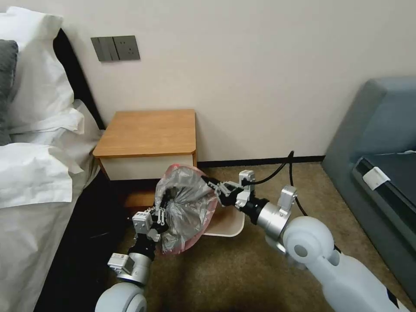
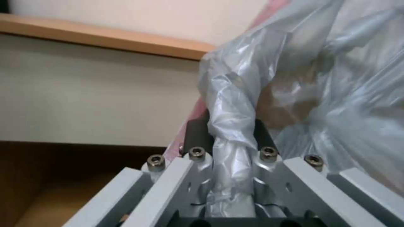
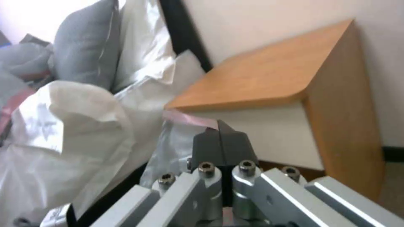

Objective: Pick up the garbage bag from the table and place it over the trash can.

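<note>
Garbage bag [image 1: 186, 208] held off table [image 1: 149, 132], stretched above trash can [image 1: 225, 225].
Left gripper [image 1: 159, 214] clamps twisted fold at bag's 8 o'clock.
Right gripper [image 1: 213, 185] pinches pink rim at 2 o'clock.
Opposed grips spread mouth for fitting over can.

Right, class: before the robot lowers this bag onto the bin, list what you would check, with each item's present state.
1. Left hand shut on the garbage bag: ok.
2. Right hand pinching the bag's pink edge: ok.
3. Bag lifted off the table: ok.
4. Bag mouth stretched between both hands: ok.
5. Bag above the trash can: partly; the bin's rim pokes out toward the robot's right.
6. Mouth wide enough for the rim: cannot tell.
</note>
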### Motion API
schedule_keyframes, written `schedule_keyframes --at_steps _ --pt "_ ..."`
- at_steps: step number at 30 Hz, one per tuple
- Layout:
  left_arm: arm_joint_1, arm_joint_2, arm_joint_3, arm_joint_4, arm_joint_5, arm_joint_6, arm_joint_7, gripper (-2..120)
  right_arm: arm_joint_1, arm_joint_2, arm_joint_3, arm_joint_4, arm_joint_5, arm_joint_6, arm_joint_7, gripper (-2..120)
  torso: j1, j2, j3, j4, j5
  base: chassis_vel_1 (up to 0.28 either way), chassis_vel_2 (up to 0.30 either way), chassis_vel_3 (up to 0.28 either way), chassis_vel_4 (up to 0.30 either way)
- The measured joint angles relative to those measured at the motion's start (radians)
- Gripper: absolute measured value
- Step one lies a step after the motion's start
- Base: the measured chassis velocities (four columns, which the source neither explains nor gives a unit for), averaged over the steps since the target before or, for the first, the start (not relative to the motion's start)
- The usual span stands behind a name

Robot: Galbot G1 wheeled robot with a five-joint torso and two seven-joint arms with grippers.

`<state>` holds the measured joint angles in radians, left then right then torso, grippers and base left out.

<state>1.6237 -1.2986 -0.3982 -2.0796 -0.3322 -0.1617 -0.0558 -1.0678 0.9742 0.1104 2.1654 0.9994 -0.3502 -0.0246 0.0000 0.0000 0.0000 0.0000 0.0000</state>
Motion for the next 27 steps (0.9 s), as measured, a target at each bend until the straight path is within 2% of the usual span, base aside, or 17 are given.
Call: schedule_keyframes --at_steps 6,12,27 --pt "0.0 -0.005 -0.001 0.0 -0.011 0.006 -0.002 7 0.02 -0.022 0.013 0.005 0.011 -0.007 0.054 0 0.0 0.0 0.0 0.0 0.0001 0.0 0.0 0.0 0.0" --pt "0.003 -0.007 -0.003 -0.015 -0.046 0.021 -0.004 7 0.055 -0.063 0.025 -0.004 0.019 -0.086 0.142 0 0.0 0.0 0.0 0.0 0.0001 0.0 0.0 0.0 0.0" --pt "0.019 -0.013 -0.009 -0.021 -0.053 0.016 0.023 7 0.179 -0.143 -0.007 -0.097 0.048 -0.164 0.111 0 0.0 0.0 0.0 0.0001 0.0 0.0 0.0 0.0 0.0"
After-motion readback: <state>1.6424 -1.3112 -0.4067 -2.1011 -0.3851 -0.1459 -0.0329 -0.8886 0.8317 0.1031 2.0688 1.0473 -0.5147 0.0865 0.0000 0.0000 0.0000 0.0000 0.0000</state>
